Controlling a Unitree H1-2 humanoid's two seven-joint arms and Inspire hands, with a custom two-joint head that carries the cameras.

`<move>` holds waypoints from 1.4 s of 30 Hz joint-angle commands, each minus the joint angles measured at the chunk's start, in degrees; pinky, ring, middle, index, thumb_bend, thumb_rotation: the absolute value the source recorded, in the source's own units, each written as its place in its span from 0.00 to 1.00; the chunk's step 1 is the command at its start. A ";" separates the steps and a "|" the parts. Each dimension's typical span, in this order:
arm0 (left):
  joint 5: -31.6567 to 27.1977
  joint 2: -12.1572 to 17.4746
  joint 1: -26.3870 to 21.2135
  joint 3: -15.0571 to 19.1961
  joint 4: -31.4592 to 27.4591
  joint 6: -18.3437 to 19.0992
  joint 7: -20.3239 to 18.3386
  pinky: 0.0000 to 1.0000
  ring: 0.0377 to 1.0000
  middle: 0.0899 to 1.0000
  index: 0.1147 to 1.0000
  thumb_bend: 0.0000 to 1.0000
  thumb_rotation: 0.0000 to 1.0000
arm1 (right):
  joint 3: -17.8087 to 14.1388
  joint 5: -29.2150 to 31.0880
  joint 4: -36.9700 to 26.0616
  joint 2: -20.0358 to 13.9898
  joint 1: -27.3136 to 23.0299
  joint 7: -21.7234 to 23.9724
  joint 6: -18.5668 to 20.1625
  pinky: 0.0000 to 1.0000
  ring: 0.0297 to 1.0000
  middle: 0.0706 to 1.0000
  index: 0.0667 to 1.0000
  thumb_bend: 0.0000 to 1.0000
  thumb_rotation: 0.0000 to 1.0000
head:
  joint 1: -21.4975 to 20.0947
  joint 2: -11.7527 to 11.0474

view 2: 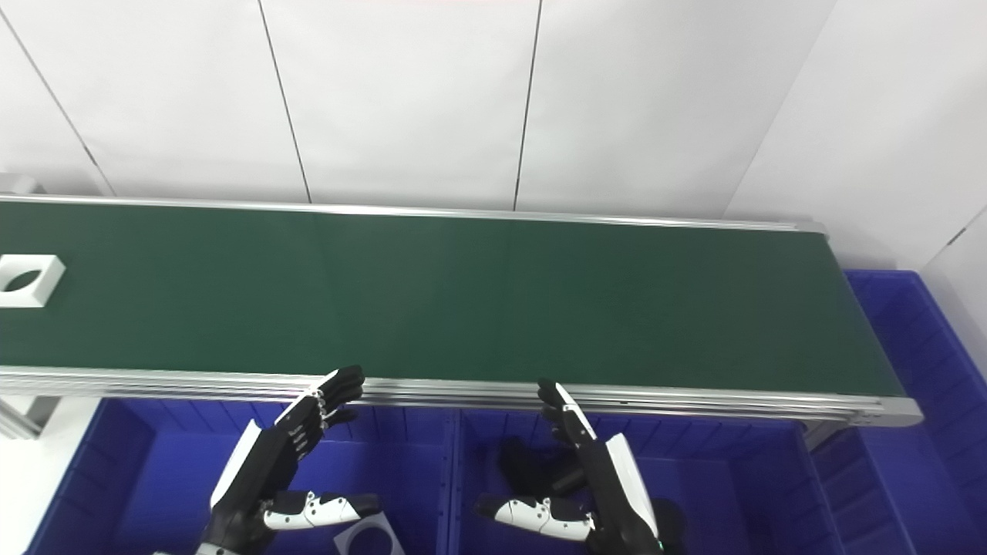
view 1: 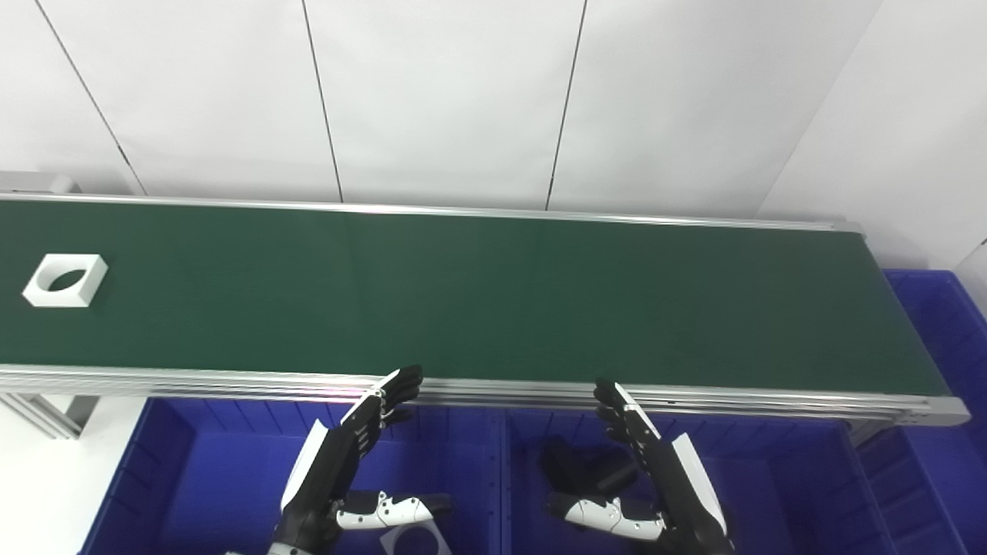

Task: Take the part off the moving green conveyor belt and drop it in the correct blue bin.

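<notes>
Green conveyor belt (view 1: 493,301) running left to right, with blue bins below its near rail. The left eye view shows the white square part with a round hole (view 1: 65,280) whole, lying flat at the belt's far left; the right eye view cuts it off at the picture's left edge. The left eye view also shows more of the grey frame leg (view 1: 46,412) under the belt's left end.

Left hand (view 1: 343,470) and right hand (view 1: 655,470) are both raised over the bins, fingers extended and held apart, thumbs pointing inward, neither holding anything. The part lies well apart from both, far to the left of the left hand.

The left bin (view 1: 193,470) holds a second white holed part (view 1: 412,541), just beside the left thumb. The middle bin (view 1: 786,478) holds a dark object (view 1: 578,466). A third bin (view 1: 941,324) stands at the belt's right end.
</notes>
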 commanded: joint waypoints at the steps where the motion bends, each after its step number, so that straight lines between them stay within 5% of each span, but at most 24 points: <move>1: -0.08 -0.06 -0.63 -0.26 -1.22 -1.26 0.18 0.81 0.87 0.88 0.85 0.83 0.26 | -0.10 0.24 -1.24 -0.10 -0.40 -0.25 -1.79 0.86 0.89 0.92 0.94 0.82 0.32 | 0.04 0.14; 42: 1.40 -0.35 -0.20 -0.96 -1.40 -1.72 0.58 0.81 0.87 0.89 0.85 0.81 0.26 | -0.22 1.31 -2.18 -1.54 0.17 0.85 -1.31 0.87 0.90 0.93 0.95 0.82 0.34 | 1.28 -0.34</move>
